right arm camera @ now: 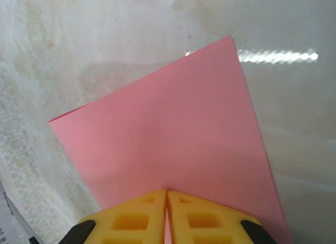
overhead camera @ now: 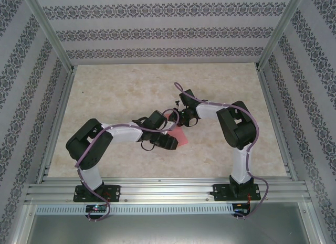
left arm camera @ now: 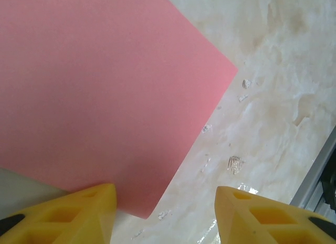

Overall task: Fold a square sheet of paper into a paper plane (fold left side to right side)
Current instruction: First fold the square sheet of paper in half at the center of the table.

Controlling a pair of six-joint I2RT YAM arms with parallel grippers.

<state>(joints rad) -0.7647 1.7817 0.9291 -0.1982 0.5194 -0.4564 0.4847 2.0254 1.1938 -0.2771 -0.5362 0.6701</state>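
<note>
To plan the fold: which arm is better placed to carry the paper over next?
Probably the right: the right tool is shut on the pink paper, while the left tool stands open, gripping nothing.

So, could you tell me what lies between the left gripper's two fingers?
In the left wrist view, a corner of the pink paper sheet and bare tabletop lie between the left gripper's open fingers.

I see a flat table (overhead camera: 121, 92) with a pale, stone-like top of cream and tan swirls, and a bright streak of light (right arm camera: 278, 56) shines on it. White walls (overhead camera: 168, 31) with rows of little grey flower shapes stand on three sides, with silver metal posts (overhead camera: 48, 34) at the corners. Silver rails (overhead camera: 168, 190) run along the near edge.
</note>
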